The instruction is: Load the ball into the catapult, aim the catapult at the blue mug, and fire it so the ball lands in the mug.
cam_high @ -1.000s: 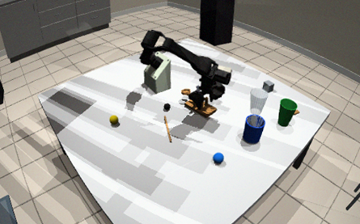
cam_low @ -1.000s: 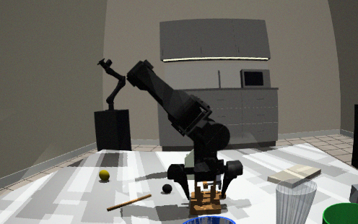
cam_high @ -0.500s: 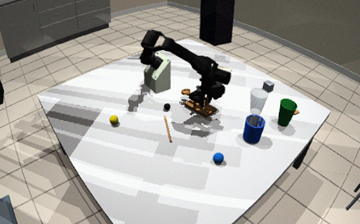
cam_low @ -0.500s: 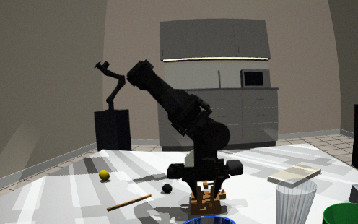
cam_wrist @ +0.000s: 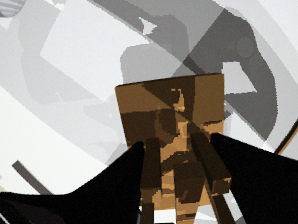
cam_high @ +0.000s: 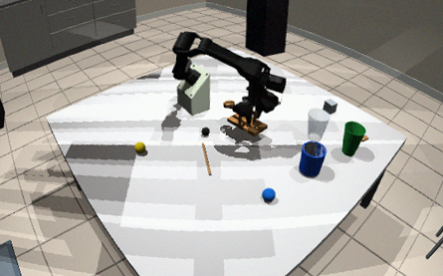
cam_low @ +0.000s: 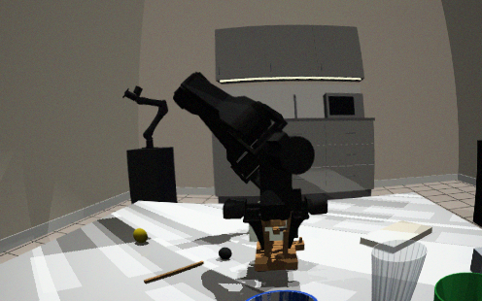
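Observation:
The wooden catapult [cam_high: 257, 129] [cam_low: 277, 265] [cam_wrist: 207, 102] is held a little above the table. My gripper [cam_high: 251, 122] [cam_low: 276, 247] [cam_wrist: 177, 143] points down and is shut on its upright frame, one finger on each side. The catapult's round cup [cam_high: 229, 104] sticks out on the side toward the arm's base; no ball shows in it. The blue mug [cam_high: 312, 161] stands upright in front of the catapult; its rim shows at the bottom of the exterior view. A black ball [cam_high: 205, 131] [cam_low: 224, 253], a yellow ball [cam_high: 140, 147] [cam_low: 140, 235] and a blue ball [cam_high: 268, 194] lie on the table.
A clear ribbed cup [cam_high: 317, 122] [cam_low: 398, 272] and a green cup [cam_high: 353, 139] [cam_low: 459, 287] stand near the mug. A grey cube [cam_high: 330, 106] lies behind them. A thin wooden stick [cam_high: 206, 159] [cam_low: 174, 272] lies near the black ball. A flat pale slab [cam_low: 398, 237] lies at the right in the exterior view.

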`<state>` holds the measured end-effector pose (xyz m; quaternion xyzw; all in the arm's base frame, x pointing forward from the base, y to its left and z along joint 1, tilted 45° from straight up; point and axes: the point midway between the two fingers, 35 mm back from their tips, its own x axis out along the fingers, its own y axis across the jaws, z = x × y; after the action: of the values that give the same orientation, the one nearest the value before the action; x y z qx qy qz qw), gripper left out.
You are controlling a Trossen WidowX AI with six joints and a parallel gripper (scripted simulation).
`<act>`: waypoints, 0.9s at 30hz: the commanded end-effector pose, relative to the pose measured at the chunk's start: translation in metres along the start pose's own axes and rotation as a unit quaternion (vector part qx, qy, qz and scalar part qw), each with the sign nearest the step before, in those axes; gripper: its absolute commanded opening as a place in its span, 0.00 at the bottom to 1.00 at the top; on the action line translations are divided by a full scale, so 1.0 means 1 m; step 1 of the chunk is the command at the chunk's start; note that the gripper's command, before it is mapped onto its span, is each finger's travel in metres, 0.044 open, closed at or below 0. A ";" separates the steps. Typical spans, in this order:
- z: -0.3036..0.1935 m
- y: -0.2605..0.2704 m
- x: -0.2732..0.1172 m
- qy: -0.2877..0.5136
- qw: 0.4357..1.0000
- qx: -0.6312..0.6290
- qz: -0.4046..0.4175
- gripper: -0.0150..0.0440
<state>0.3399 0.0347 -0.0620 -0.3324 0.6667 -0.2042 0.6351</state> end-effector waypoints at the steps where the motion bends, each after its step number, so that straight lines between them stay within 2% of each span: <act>1: 0.001 0.001 0.003 -0.003 1.000 -0.002 0.001 0.25; 27: 0.000 0.000 0.041 0.003 1.000 0.001 0.002 0.25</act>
<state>0.3404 0.0050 -0.0918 -0.3305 0.6691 -0.2037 0.6336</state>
